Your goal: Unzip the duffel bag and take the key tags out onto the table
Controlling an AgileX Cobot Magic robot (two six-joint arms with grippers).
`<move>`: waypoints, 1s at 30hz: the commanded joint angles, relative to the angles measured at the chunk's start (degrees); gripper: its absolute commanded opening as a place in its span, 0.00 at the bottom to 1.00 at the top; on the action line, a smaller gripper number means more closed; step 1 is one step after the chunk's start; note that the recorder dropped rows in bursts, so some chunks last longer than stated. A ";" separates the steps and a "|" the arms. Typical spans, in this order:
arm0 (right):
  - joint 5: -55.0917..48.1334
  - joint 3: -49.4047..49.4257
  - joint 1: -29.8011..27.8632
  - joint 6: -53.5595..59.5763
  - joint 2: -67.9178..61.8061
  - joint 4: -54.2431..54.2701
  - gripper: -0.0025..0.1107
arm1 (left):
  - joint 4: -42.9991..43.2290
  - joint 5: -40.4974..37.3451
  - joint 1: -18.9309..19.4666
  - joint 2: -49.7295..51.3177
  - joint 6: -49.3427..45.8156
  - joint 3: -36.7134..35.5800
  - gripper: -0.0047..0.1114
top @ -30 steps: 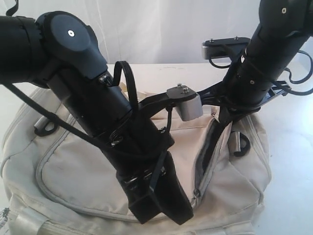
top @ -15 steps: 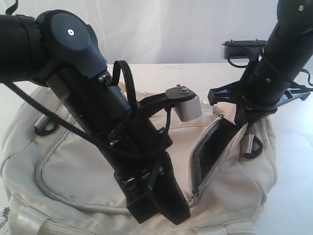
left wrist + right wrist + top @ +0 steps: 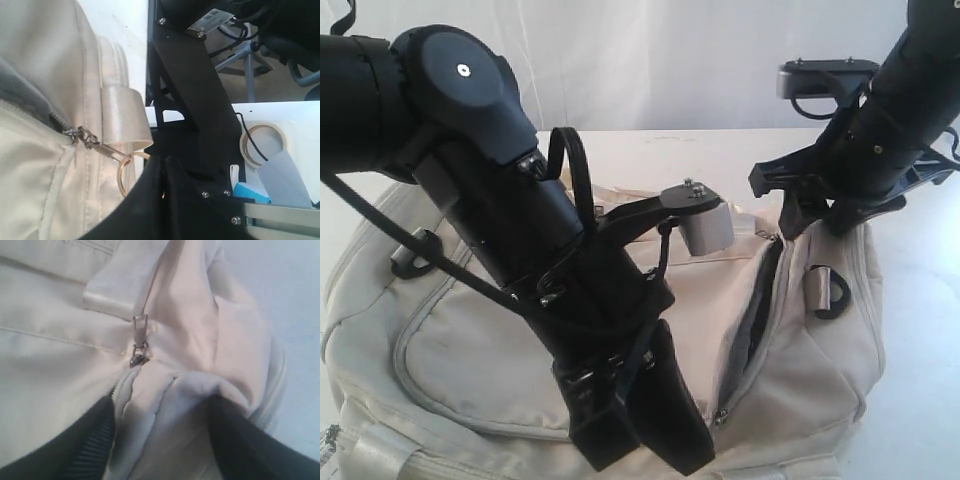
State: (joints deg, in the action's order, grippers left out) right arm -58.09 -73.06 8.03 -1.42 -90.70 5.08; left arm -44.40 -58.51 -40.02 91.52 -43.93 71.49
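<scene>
Item, my right claw [image 3: 161,405]: fingers [image 3: 85,450] spread wide and pinching nothing, with a slack fold of the duffel bag [image 3: 470,350] lying under the gap. A second ago this claw sat low at the head of the side zip, and half a second ago it was hauling that edge up. Now it hangs higher and further to my right, its fingertips still at the cloth. Just beyond its fingertips is the zipper pull [image 3: 138,340], standing straight off its slider and touching a pale webbing strap [image 3: 115,290]. Item, the zip mouth [image 3: 752,320]: half a second back it gaped wide on dark lining, and it has since sagged to a narrow dark slit — partly undone, not closed. Close beside it, toward the bag's right end, is the black D-ring [image 3: 825,290]. Item, my left claw [image 3: 160,167]: fingers pressed together, low against the near side of the bag, placed much as it was a second ago. A gold ring [image 3: 123,172] on another slider runs up to the finger edge — whether I pinch it I cannot tell. Next to that ring is a webbing loop [image 3: 122,120]. Item, the bag itself: cream, lying on the white table [image 3: 920,380] under both my arms, not shifted apart from the fallen flap.
</scene>
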 commanded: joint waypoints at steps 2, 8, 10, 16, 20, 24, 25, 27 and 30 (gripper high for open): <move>-1.06 -1.49 -0.70 2.30 4.71 1.47 0.64 | -5.44 -3.76 -0.68 -0.88 -5.29 -0.43 0.04; -9.69 -1.59 -0.59 5.66 9.69 10.85 0.64 | -5.81 -0.87 -0.68 -0.88 -5.97 -0.43 0.04; -11.88 -1.12 -0.13 7.81 10.27 14.36 0.64 | -6.66 0.40 -0.68 -0.88 -5.97 -0.43 0.04; -11.88 4.28 2.84 9.28 10.71 17.14 0.64 | -8.29 0.38 -0.68 -1.23 -5.97 -0.43 0.04; -11.88 7.52 4.16 9.18 10.71 18.17 0.64 | -8.29 -0.16 -0.68 -3.01 -5.97 -0.43 0.04; -11.88 9.74 5.74 9.18 10.71 19.05 0.64 | -7.45 -0.04 -0.68 -4.99 -5.97 -0.43 0.04; -11.88 9.99 6.21 9.18 10.60 19.05 0.64 | -7.45 -0.04 -0.68 -5.38 -5.86 -0.43 0.04; -10.65 10.74 6.96 9.18 10.60 19.67 0.63 | -7.33 -0.34 -0.68 -5.80 -5.79 -0.43 0.04; -8.80 11.61 7.60 9.18 10.60 19.97 0.61 | -7.33 -1.69 -0.68 -5.92 -5.79 -0.43 0.04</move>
State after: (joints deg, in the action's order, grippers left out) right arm -68.53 -62.40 15.01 7.06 -80.33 24.33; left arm -49.90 -56.72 -40.33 86.49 -49.77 71.40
